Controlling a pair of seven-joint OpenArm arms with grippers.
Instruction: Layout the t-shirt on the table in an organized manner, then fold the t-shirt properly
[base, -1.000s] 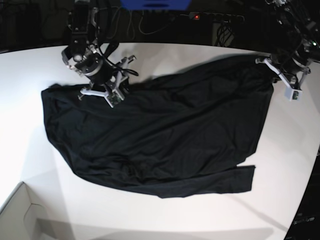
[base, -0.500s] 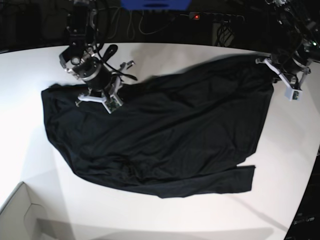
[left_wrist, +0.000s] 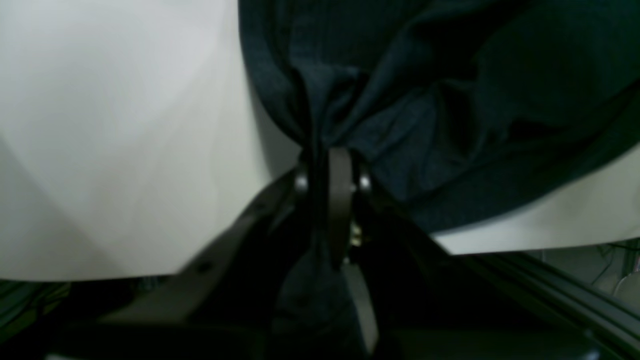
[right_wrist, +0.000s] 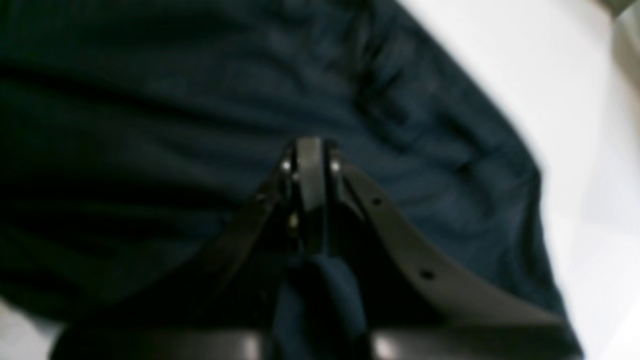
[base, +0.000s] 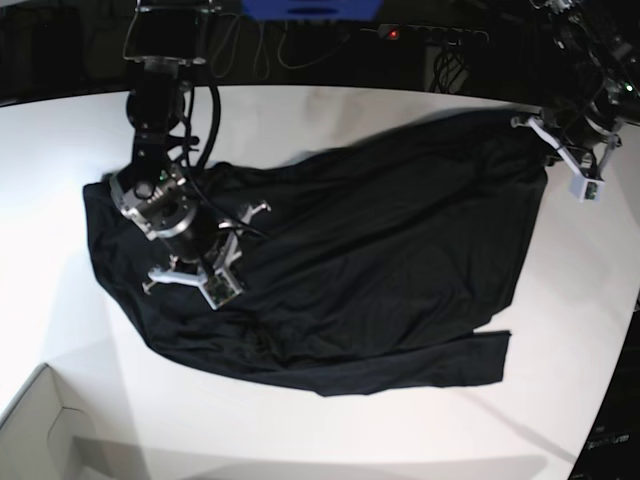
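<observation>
The black t-shirt (base: 350, 270) lies spread out and wrinkly across the white counter (base: 330, 430). The right gripper (base: 190, 275) sits over the shirt's near left part, pinched tight on a fold of the cloth. Farther back, at the counter's far right edge, the left gripper (base: 570, 160) is clenched on the shirt's corner.

The right wrist view is blurred; the t-shirt (right_wrist: 150, 125) runs past its edges.
</observation>
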